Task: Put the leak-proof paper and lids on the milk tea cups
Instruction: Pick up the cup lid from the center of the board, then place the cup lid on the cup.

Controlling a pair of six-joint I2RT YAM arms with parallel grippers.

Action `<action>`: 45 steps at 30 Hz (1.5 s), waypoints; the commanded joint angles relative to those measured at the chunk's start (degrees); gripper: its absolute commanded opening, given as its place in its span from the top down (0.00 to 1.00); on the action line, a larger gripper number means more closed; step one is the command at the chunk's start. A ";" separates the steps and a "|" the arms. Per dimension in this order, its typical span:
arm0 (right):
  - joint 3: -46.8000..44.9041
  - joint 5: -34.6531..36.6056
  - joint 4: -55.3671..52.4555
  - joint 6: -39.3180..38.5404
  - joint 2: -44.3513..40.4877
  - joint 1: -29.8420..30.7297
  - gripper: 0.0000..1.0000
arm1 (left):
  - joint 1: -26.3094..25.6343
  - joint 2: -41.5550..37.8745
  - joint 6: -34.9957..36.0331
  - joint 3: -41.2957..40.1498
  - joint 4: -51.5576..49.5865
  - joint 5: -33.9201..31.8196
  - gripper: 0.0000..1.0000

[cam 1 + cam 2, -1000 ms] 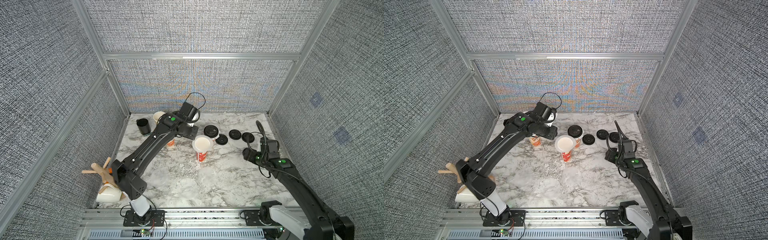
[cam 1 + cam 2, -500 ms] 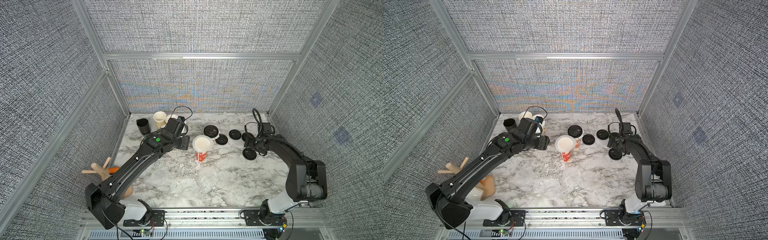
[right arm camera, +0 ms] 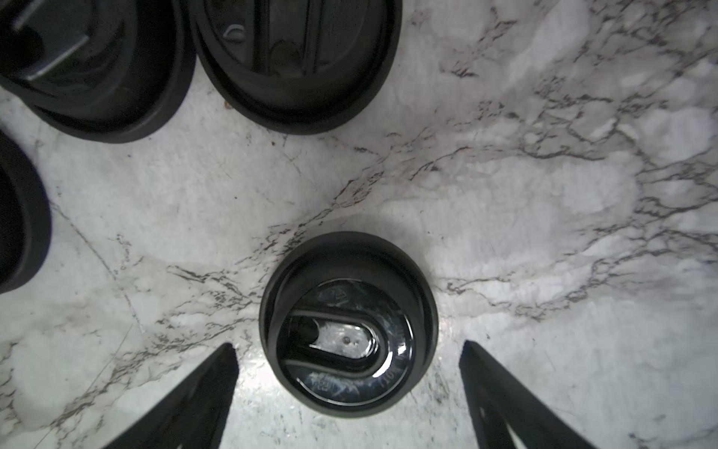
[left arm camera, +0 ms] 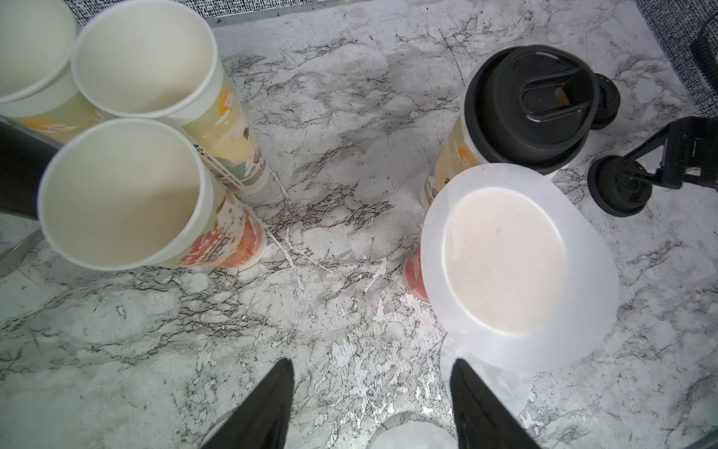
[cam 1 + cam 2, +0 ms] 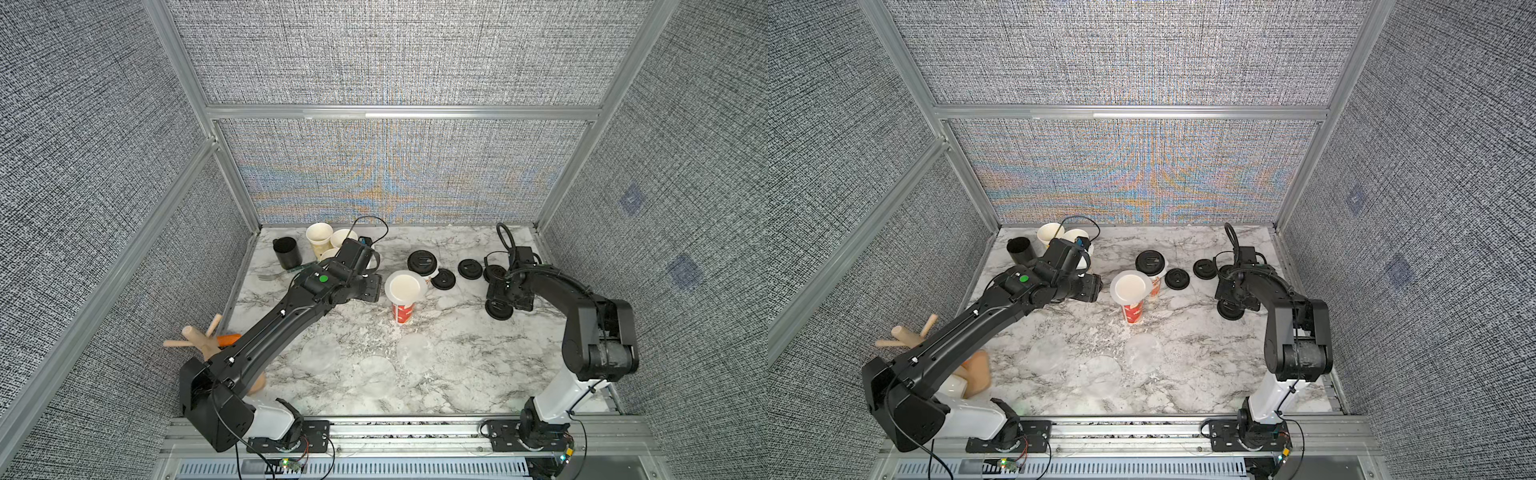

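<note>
Black jaws of my left gripper [image 4: 372,365] stand parted and empty above bare marble [image 4: 330,155]. One leak-proof paper [image 4: 516,268] covers the red cup [image 5: 402,309] just beside. Three uncovered milk tea cups [image 4: 124,190] stand beyond, in the back left corner. Spare sheets [image 5: 415,351] lie flat toward my base. My right gripper [image 3: 347,348], spread wide, straddles a black lid [image 3: 347,322] without contact. Judgement: the left arm is nearer both.

Place: a robot test booth, like a lab, not a home.
Walls: grey cloth panels [image 5: 395,54] in silver metal frames [image 5: 399,112] stand at 9, 12 and 3 o'clock.
Table: a marble-look top [image 5: 436,382] fills the middle.
Robots: two black robot arms [image 5: 282,328] sit bolted on a metal rail [image 5: 415,428] at 6 o'clock.
Props: paper cups [image 5: 320,239] at 11 o'clock, black lids [image 5: 470,269] at 1 o'clock.
</note>
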 commanded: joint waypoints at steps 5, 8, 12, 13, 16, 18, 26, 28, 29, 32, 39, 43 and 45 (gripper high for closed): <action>-0.86 -1.28 1.79 -0.76 1.50 0.12 0.13 | 0.00 0.25 -0.27 0.11 0.53 0.37 0.34; -1.07 -1.26 2.05 -0.76 1.83 0.11 0.15 | -0.02 0.30 -0.23 0.13 0.33 0.25 0.34; -1.12 -1.39 2.21 -0.76 1.80 0.10 0.19 | 0.00 0.26 -0.19 0.28 0.11 -0.01 0.34; -1.18 -1.39 2.30 -0.76 1.89 0.09 0.21 | 0.01 0.27 -0.10 0.36 0.11 -0.08 0.34; -1.46 -1.43 2.39 -0.85 1.90 0.14 0.25 | 0.01 0.24 -0.17 0.37 0.11 -0.09 0.34; -1.79 -1.61 2.68 -0.94 1.80 0.09 0.29 | 0.01 0.26 -0.10 0.41 0.02 -0.18 0.34; -2.29 -1.93 -0.38 -1.45 -5.15 1.57 0.34 | 0.17 0.24 0.14 0.63 -0.75 -0.61 0.34; -1.38 -1.75 -3.17 -1.79 -9.02 3.45 0.34 | 0.34 0.17 0.06 0.63 -0.84 -0.53 0.34; -0.64 -1.67 -4.71 -1.89 -10.71 4.54 0.35 | 0.51 0.07 0.06 0.63 -0.80 -0.36 0.34; 3.89 -0.78 -10.89 -2.49 -16.28 9.86 0.35 | 1.28 -0.11 -0.08 0.55 -1.04 0.73 0.34; 21.54 0.06 -23.86 -3.66 -19.33 25.12 0.35 | 3.89 -0.65 -0.55 -0.41 -1.28 3.07 0.34; 31.71 0.61 -28.48 -3.98 -15.18 33.20 0.36 | 5.16 -1.42 -0.74 -1.60 -0.83 3.99 0.34; 36.32 0.56 -30.10 -4.51 -11.71 36.56 0.36 | 5.60 -1.90 -0.85 -2.20 -0.69 4.40 0.34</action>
